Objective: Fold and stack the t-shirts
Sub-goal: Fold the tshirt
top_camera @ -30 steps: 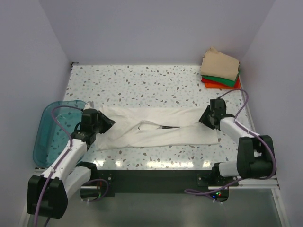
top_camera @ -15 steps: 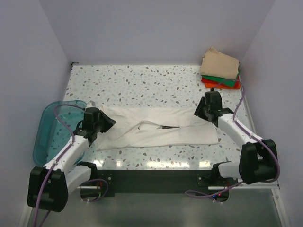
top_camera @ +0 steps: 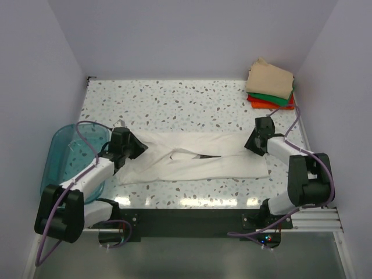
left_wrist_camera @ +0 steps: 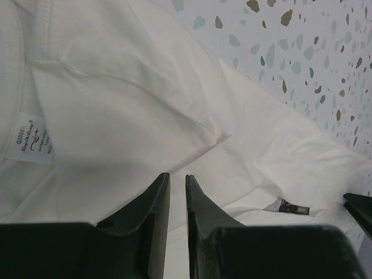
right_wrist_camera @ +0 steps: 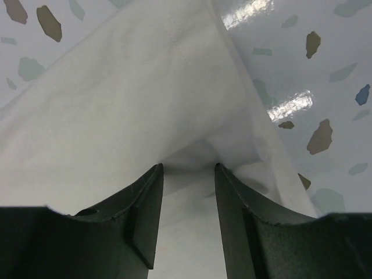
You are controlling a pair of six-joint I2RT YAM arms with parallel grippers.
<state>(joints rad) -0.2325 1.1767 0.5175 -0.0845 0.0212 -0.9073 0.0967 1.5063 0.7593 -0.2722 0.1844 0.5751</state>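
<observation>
The large white t-shirt (top_camera: 197, 164) lies in a long band across the near half of the table, with a small dark print (top_camera: 203, 156) showing at a gap in the middle. My left gripper (top_camera: 132, 147) is low over its left end. In the left wrist view that gripper (left_wrist_camera: 177, 175) has its jaws a narrow slit apart above the cloth (left_wrist_camera: 145, 104), with nothing between them. At the right end, my right gripper (top_camera: 254, 143) is open; its tips (right_wrist_camera: 188, 165) rest against a raised fold of the shirt (right_wrist_camera: 116, 104). Folded tan (top_camera: 270, 78), green (top_camera: 274, 97) and orange-red (top_camera: 260, 104) t-shirts sit stacked at the back right.
A translucent teal bin (top_camera: 55, 146) hangs off the table's left edge beside the left arm. The speckled table (top_camera: 174, 104) is bounded by walls at the back and both sides. A neck label (left_wrist_camera: 32, 139) shows on the shirt's left end.
The left gripper has moved right and further onto the shirt's left end, its jaws slightly narrower. The right gripper swung toward the back, then returned to the shirt's right end. The shirt has barely shifted.
</observation>
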